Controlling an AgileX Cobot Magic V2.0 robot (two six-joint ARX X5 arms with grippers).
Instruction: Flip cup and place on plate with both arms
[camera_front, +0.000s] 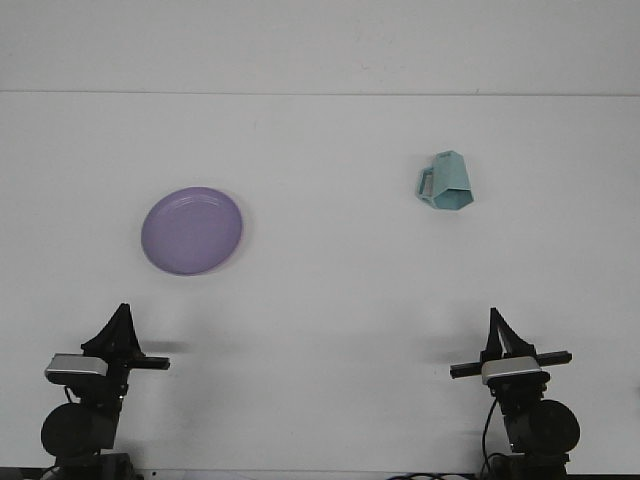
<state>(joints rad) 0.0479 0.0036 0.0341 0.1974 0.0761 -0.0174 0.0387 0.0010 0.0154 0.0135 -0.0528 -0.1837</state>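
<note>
Basically nothing's done yet: cup (447, 182) lies on its side far right, well apart from the plate (192, 230). Left gripper (118, 333) and right gripper (497, 335) hold nothing; both are closed.

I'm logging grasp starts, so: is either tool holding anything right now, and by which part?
Nothing is held. The left tool and right tool sit near the table's front edge, far from the teal cup, which lies on its side, and the purple plate.
</note>
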